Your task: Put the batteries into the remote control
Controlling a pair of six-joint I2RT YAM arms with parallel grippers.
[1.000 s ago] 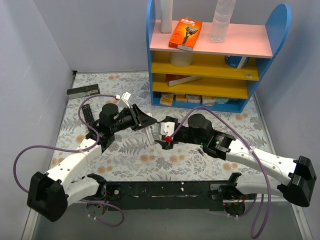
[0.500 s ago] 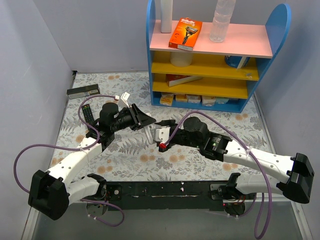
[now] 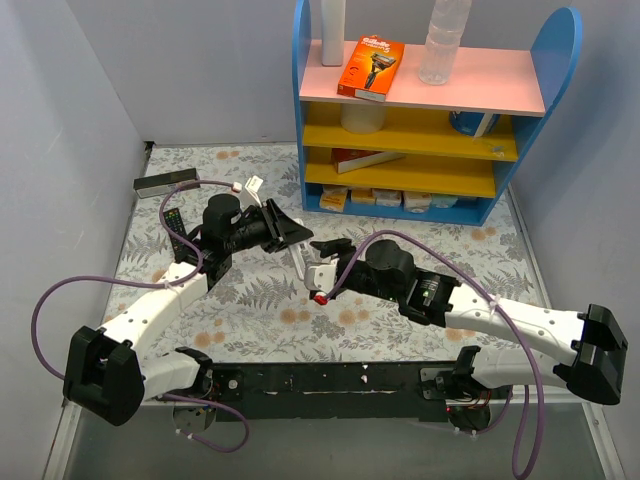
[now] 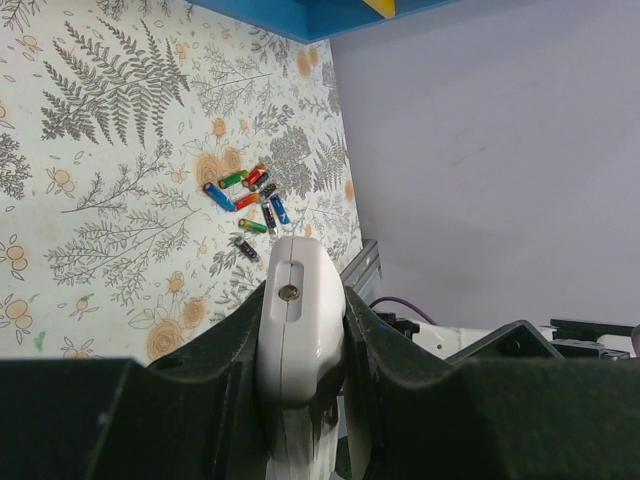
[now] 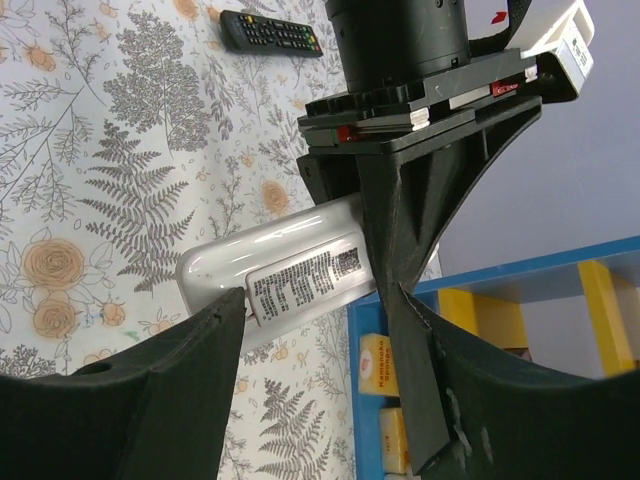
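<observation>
My left gripper is shut on the slim white remote control and holds it above the mat. In the left wrist view the remote stands clamped between the two black fingers. In the right wrist view the remote's free end with its printed label lies between the spread jaws of my right gripper, the left jaw's tip at the label's edge. The right gripper sits just right of the remote. Several small red, green, blue and black batteries lie loose on the mat. The back cover is still on the remote.
A black remote with coloured buttons and a long dark flat box lie at the far left. A blue shelf unit with boxes and a bottle stands at the back. Walls close in both sides of the floral mat.
My right arm has partly closed its gripper around the remote's free end. My left gripper has shifted slightly back, still holding the remote.
</observation>
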